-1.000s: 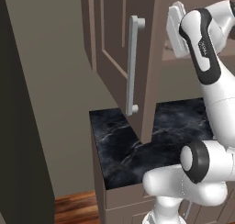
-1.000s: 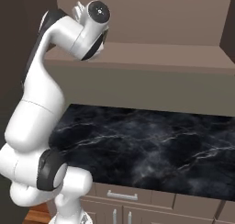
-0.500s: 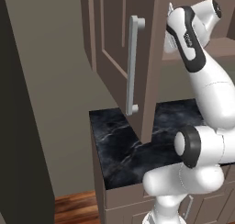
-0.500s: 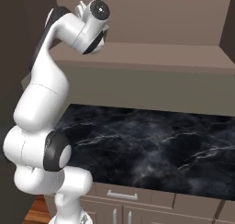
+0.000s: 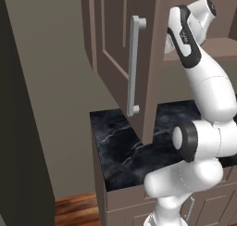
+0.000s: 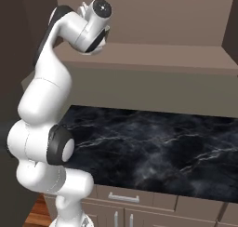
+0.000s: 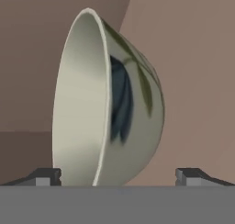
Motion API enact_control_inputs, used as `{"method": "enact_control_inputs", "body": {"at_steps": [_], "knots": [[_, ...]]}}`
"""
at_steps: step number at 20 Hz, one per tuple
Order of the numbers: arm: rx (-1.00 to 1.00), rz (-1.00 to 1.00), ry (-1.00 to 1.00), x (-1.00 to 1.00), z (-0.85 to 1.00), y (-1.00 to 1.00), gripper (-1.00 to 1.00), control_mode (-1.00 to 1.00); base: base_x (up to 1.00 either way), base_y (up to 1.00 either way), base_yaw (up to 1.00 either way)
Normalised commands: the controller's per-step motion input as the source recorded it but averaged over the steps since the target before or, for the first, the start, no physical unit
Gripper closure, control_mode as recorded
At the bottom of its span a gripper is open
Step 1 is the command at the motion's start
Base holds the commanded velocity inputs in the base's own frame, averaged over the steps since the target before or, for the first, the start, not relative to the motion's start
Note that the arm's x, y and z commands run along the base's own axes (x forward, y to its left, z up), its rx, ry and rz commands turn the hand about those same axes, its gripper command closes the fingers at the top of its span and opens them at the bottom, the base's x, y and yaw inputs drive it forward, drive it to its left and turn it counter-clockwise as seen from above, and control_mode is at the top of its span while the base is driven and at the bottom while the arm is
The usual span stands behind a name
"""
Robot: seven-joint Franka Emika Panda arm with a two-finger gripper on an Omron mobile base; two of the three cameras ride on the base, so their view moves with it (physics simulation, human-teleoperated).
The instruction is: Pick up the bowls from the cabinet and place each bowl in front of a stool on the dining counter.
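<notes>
We have the hand (image 7: pixel 118 176) raised into the cabinet (image 5: pixel 139 44), its two fingertips (image 7: pixel 46 176) spread wide and gripping nothing, and the cream-olive bowl (image 7: pixel 108 103) sits straight ahead of it, between the two tips and close in. The bowl looks stood on edge in the hand view, but that is most likely the roll of the hand, so we read it as resting on the inner shelf. The step in hand, as we judge it, is closing in for the first pick. To do it well we should put one fingertip inside the rim and the other outside on the wall, pinching the thin side, since the whole body of the bowl looks about as wide as the spread between the tips. We should advance slowly until the rim is well between the fingers, then close, then lift clear of the shelf before drawing back past the open door (image 5: pixel 115 58). By count we see one bowl ahead of the hand, one cabinet door with one silver bar handle (image 5: pixel 133 65), and one black marble countertop (image 6: pixel 153 147) below the hand.
</notes>
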Motion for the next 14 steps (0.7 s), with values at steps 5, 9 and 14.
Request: {"method": "enact_control_inputs", "body": {"at_steps": [5, 9, 14], "knots": [[0.00, 0.00, 0.05, 0.16, -0.10, 0.07, -1.00, -1.00, 0.00, 0.00, 0.00], [0.00, 0.00, 0.02, 0.29, 0.00, 0.02, -1.00, -1.00, 0.00, 0.00, 0.00], [0.00, 0.00, 0.01, 0.24, -0.01, 0.00, -1.00, -1.00, 0.00, 0.00, 0.00]]}}
